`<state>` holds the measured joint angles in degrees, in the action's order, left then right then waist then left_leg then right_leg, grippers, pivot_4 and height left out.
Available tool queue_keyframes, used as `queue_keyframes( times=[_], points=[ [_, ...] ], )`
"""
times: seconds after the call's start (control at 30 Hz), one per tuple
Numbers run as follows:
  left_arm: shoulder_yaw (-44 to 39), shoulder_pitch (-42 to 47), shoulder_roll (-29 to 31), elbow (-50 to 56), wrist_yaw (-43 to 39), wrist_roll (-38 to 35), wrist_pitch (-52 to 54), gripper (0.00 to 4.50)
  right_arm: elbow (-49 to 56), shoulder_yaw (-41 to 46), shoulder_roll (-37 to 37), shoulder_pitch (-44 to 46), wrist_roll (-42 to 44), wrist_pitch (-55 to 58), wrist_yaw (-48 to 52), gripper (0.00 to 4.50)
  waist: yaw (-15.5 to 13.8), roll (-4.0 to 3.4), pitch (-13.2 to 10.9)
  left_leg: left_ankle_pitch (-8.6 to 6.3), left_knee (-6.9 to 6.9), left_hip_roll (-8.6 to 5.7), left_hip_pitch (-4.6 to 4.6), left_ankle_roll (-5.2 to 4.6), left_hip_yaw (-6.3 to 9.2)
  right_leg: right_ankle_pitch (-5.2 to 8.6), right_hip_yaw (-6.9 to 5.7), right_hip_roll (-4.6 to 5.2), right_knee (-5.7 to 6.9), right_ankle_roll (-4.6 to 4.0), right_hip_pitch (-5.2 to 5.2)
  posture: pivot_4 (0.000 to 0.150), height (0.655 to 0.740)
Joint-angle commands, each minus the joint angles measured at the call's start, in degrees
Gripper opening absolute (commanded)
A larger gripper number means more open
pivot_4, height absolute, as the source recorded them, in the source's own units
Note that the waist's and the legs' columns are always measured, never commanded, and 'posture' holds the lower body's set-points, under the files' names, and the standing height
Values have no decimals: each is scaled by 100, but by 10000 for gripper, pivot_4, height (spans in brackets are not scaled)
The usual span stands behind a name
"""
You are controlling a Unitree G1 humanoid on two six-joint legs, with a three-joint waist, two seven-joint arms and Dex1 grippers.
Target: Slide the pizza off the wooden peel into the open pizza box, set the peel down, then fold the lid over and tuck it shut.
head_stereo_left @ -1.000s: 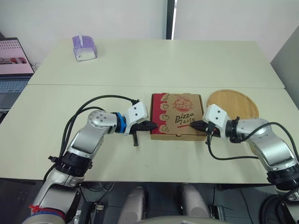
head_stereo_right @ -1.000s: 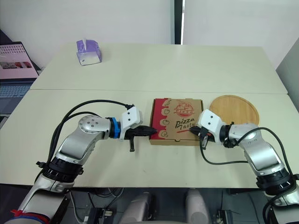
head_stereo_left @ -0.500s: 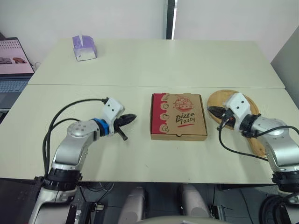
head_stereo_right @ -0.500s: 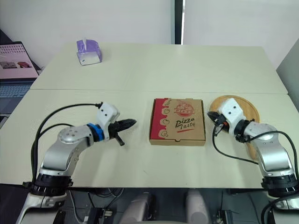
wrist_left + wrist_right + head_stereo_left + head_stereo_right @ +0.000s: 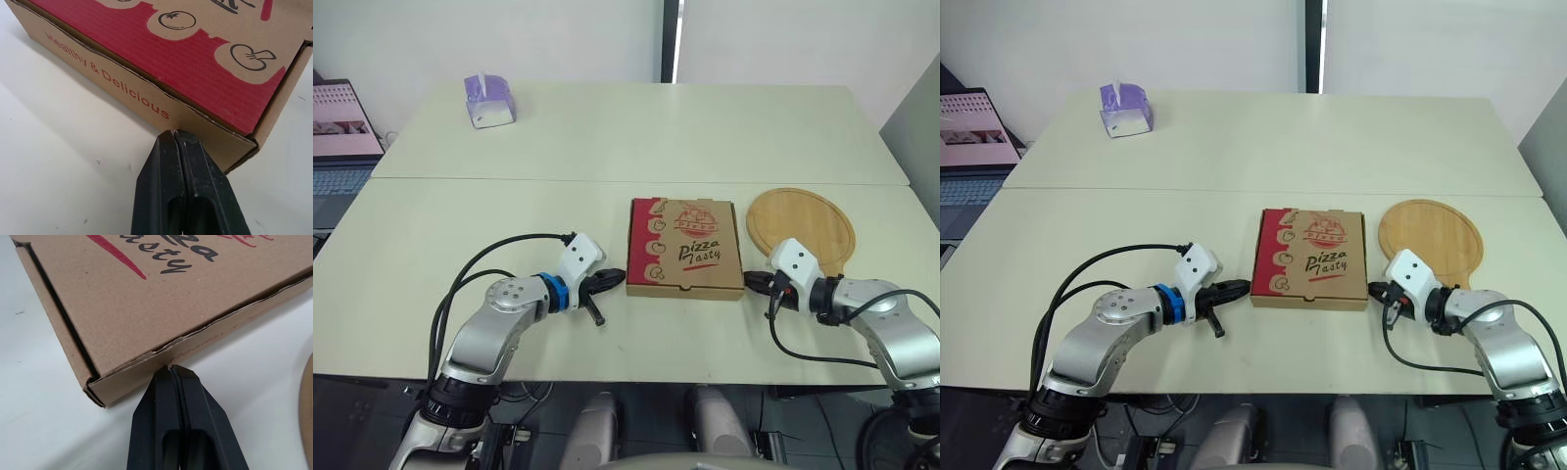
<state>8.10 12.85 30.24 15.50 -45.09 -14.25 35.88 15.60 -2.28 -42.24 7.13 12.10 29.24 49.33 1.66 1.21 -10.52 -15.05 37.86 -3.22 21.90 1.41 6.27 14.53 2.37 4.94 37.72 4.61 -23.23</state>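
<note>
Lighting bright, even and diffuse — faint, soft-edged shadows on the table [image 5: 607, 147] along the pizza box [image 5: 686, 245] edges.

Square brown cardboard pizza box [image 5: 685, 245], lid printed with a red band and "Pizza Tasty" lettering: closed, lid down flat, thin gap along the front seam. Lies flat on the pale table [image 5: 509, 206], toward its near edge. Round wooden peel [image 5: 800, 217] lies flat just beside the box's right side, apart from it.
</note>
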Motion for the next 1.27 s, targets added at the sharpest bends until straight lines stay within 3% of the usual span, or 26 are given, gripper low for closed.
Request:
queue_keyframes(
  times=[0.03,0.2,0.37,0.57,0.7,0.9,1.27],
  points=[
    [49,-58,16,284,-50,-131,-9,0,272,-2,1,30,96,-30,43,151,-1,0,0,0,0,0,0,0,1,0,0,0,0,0,0,1500,7400],
    [-168,-62,127,195,-25,-134,-33,0,-7,115,-68,189,-52,-182,-52,151,1,0,0,0,0,-1,0,0,0,0,0,0,0,0,0,1500,7400],
    [-761,-325,968,190,-361,-238,-91,0,-183,561,-260,215,77,-101,-72,151,5,0,-2,0,-3,2,0,0,0,0,-1,-2,0,-1,-3,1500,7400],
    [-2222,-1149,1995,-636,-421,54,-1026,0,-1292,1190,-1049,17,-372,-1668,79,151,-5,-2,-4,-2,-6,12,1,-2,-5,1,0,3,-10,-1,-1,1500,7400],
    [-2874,-1412,2257,-1341,-617,-55,-1601,0,-2500,1275,-1572,100,-590,-2773,444,151,2,-2,-4,-2,-7,13,0,-3,-25,2,-2,3,-15,-2,1,1500,7400],
    [-2976,-1366,2555,-2150,-618,191,-2033,0,-4017,1213,-2171,673,-510,-3214,1451,151,10,-9,-9,-3,-8,26,0,-5,-42,2,-1,3,-25,-3,3,1500,7400],
    [-2529,-797,2442,-2425,-647,125,-1772,0,-5590,863,-2239,1672,-976,-3977,1543,151,18,-10,-10,-5,-8,39,-2,-6,-64,0,-1,-1,-28,-4,1,1500,7400]
  ],
)
